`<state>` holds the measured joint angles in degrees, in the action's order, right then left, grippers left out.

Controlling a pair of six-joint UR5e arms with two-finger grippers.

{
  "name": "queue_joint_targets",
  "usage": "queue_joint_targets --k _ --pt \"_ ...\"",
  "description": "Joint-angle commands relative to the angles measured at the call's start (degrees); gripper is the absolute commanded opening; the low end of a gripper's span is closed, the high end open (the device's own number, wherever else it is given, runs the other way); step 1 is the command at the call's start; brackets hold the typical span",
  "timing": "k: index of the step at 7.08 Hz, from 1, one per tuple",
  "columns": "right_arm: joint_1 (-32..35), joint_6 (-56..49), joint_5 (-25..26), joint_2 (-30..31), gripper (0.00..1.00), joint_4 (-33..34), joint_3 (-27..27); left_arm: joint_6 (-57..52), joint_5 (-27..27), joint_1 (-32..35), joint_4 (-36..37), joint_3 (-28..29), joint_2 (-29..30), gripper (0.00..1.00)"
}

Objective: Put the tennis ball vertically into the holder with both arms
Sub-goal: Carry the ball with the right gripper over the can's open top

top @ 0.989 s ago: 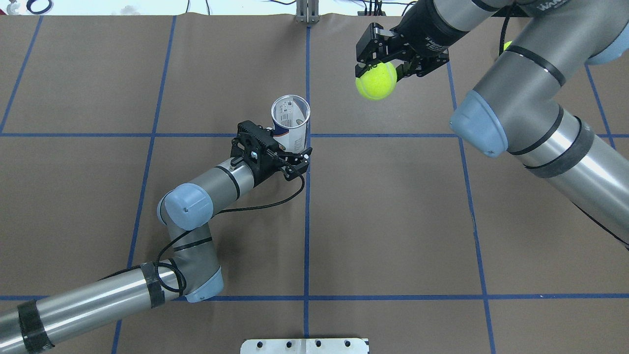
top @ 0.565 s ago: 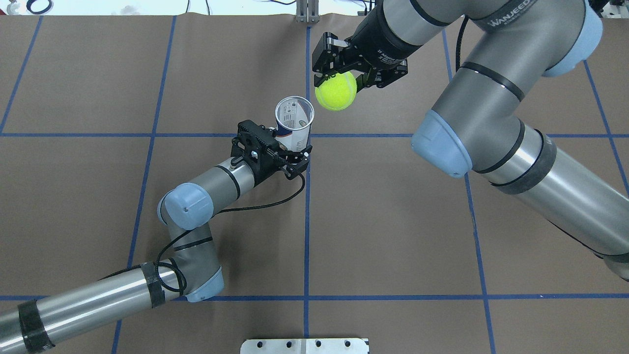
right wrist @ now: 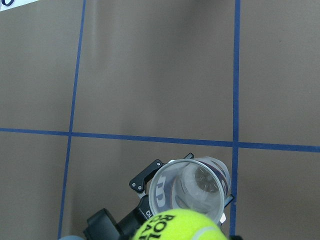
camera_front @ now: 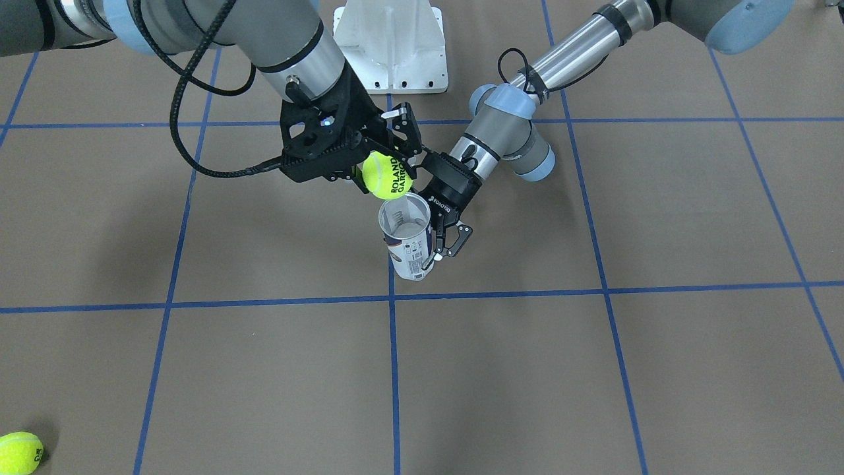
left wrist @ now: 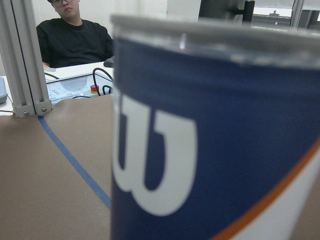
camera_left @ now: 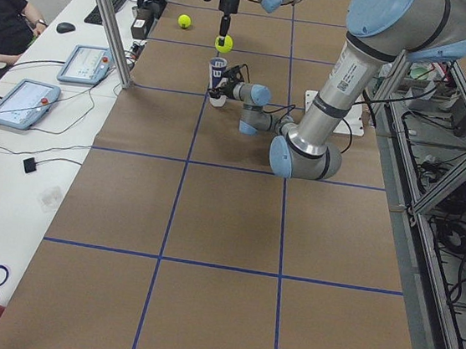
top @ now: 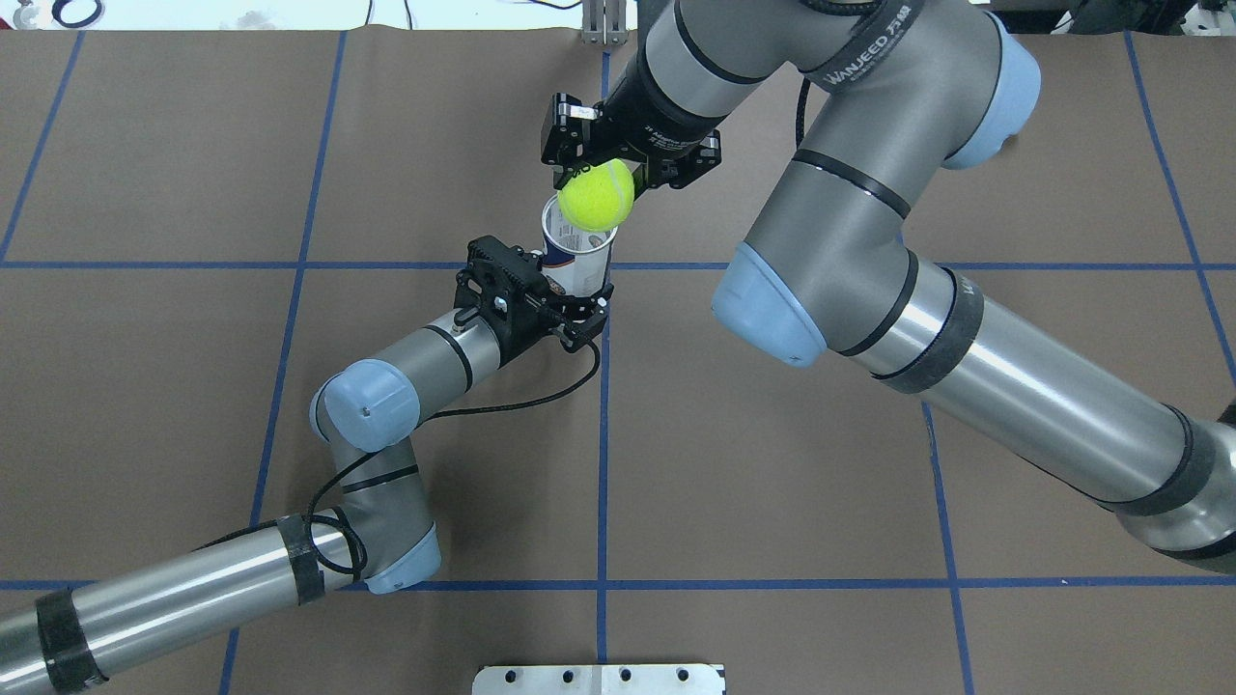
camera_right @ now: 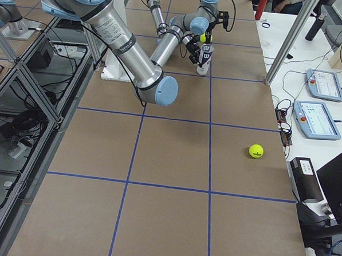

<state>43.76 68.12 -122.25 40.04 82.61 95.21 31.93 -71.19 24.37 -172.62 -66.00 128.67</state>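
Clamps the tube part-way down its wall in the left gripper, fingers pressed against opposite sides, to present the open mouth straight up and to resist tipping under a load from above. Grips from the side and low, leaving the whole rim free of fingers. Cannot tell whether the base rests on the table or hangs just clear of it.

Pinches the ball in the right gripper, fingers pointing down and closed on its sides, leaving the underside bare to enter first.

Holds the ball close above the mouth, not yet inside. Appears roughly in line with the tube in both side views. Shows the mouth slightly ahead of the ball in the right wrist view. Shows an empty interior, with the bottom visible through the mouth.

Judged stage: final alignment before lowering. Calls for a small centring correction, then a straight vertical descent. Expect a snug fit. Guard against catching the rim off-centre and levering the tube against the clamp.

Elsewhere: a second ball near the table's far corner and a white base at the robot's side, both well apart from the work.
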Motion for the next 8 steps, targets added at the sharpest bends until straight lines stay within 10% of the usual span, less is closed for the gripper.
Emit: queue_joint_targets --k 1,5,6,7,8 --pt "-0.7 -0.5 3.0 -3.0 0.0 -0.3 -5.0 0.0 0.0 0.1 0.0 0.0 0.0 0.83" --pt "-1.7 -0.2 4.2 -3.0 0.08 -1.4 -6.2 0.0 0.0 0.1 0.1 0.0 0.1 0.84" --pt "-2.1 -0.2 4.6 -3.0 0.68 -1.5 -6.2 0.0 0.0 0.1 0.1 0.0 0.1 0.84" --pt "-2.6 -0.2 6.0 -3.0 0.98 -1.5 -6.2 0.0 0.0 0.1 0.1 0.0 0.0 0.84" --pt "-2.6 -0.1 6.1 -3.0 0.98 -1.5 -6.1 0.0 0.0 0.1 0.1 0.0 0.1 0.84"
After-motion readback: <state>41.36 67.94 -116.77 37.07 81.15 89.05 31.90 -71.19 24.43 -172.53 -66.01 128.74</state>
